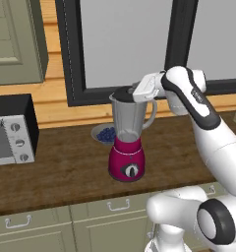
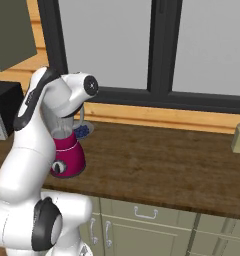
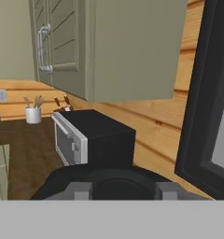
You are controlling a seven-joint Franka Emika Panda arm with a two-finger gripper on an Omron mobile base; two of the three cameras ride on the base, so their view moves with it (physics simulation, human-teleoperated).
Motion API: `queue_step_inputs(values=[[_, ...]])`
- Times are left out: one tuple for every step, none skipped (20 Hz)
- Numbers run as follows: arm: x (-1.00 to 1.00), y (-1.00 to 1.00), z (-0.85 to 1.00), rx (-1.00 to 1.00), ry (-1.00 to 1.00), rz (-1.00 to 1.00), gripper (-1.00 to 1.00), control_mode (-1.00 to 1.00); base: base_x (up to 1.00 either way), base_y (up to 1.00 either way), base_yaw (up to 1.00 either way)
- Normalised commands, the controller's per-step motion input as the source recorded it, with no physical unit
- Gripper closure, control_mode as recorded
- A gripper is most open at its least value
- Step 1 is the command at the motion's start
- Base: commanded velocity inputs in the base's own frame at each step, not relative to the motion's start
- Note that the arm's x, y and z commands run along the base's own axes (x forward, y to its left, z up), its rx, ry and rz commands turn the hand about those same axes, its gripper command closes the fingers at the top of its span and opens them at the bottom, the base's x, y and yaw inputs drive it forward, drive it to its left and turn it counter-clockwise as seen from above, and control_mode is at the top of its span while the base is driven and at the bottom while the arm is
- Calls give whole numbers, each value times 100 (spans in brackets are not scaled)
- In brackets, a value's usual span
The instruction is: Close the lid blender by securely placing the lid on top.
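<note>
- In the left base view we saw the blender [image 1: 127, 142] standing on the wooden counter [image 1: 61, 172], its magenta base toward 6 o'clock and the clear jar above it. The lid [image 1: 124, 93] sat at the jar's rim, at 12 o'clock of the jar, with the gripper [image 1: 135, 91] reaching in sideways from 3 o'clock. We judged the lid on or just at the rim, so what remained was to seat it firmly and let go.
- A bowl of blueberries [image 1: 105, 134] lay behind the blender at 10 o'clock; the toaster oven [image 1: 12, 130] stood well apart at 9 o'clock.
- In the right base view the arm [image 2: 39, 125] covered most of the blender [image 2: 67, 155]; we could not see the rim.
- In the hand view the lid [image 3: 114, 179] showed as a dark disc at 6 o'clock between the grey fingertips [image 3: 79, 190], which appeared pinched on it.
</note>
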Motion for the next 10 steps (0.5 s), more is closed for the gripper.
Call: queue_step_inputs(values=[[21,6,-74,0,0,0,100,-100,0,0,0],[30,0,-73,-2,0,0,100,-100,0,0,0],[31,11,-70,-12,-10,0,100,-100,0,0,0],[20,5,-66,-13,-15,0,100,-100,0,0,0],[30,0,-64,-13,-20,0,100,-100,0,0,0],[24,1,-62,-18,-28,0,100,-100,0,0,0],[19,0,-58,-18,-33,0,100,-100,0,0,0],[24,3,-60,-18,-36,0,100,-100,0,0,0],[25,1,-66,-17,-36,0,100,-100,0,0,0],[22,6,-59,-18,-43,0,100,-100,0,0,0]])
